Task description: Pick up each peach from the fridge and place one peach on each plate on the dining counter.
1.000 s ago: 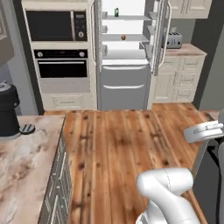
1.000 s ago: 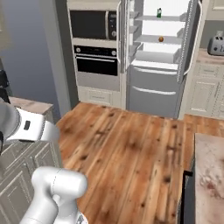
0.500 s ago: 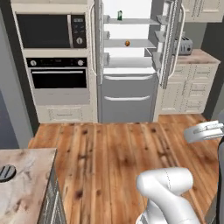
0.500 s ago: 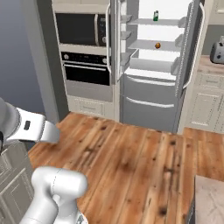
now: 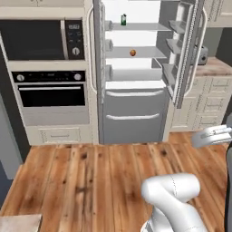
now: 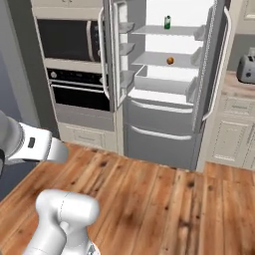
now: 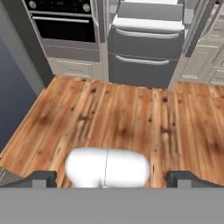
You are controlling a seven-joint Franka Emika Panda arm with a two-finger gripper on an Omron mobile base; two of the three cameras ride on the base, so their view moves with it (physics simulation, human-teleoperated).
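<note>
Straight ahead across the wooden floor (image 5: pixel 90 176) stands the fridge (image 5: pixel 136 81), both upper doors swung wide so the white shelves show. One peach (image 5: pixel 132 53) sits on the middle shelf, near the centre, well apart from the small green bottle (image 5: pixel 123 19) that stands upright on the shelf above. From the right base view the same peach (image 6: pixel 170 61) lies a little right of centre on its shelf, with the bottle (image 6: pixel 168 22) above it. Below the shelves two grey drawer fronts are closed, each with a pale curved handle.

Left of the fridge is a black-fronted wall oven (image 5: pixel 52 93) with a dark microwave (image 5: pixel 43 40) set above it. To the right, cream cabinets carry a pinkish marble countertop with a steel toaster (image 6: pixel 246 68) on it. A corner of the marble dining counter (image 5: pixel 18 223) shows at the near left of the left base view.

The jaws (image 7: pixel 112 180) are spread wide, with nothing between them; the two dark fingertips (image 7: pixel 39 178) rise at the bottom of the hand view, looking over the floor toward the fridge drawers and the oven. The arm is folded near the base, far from the fridge, and the peach is untouched on its shelf.
</note>
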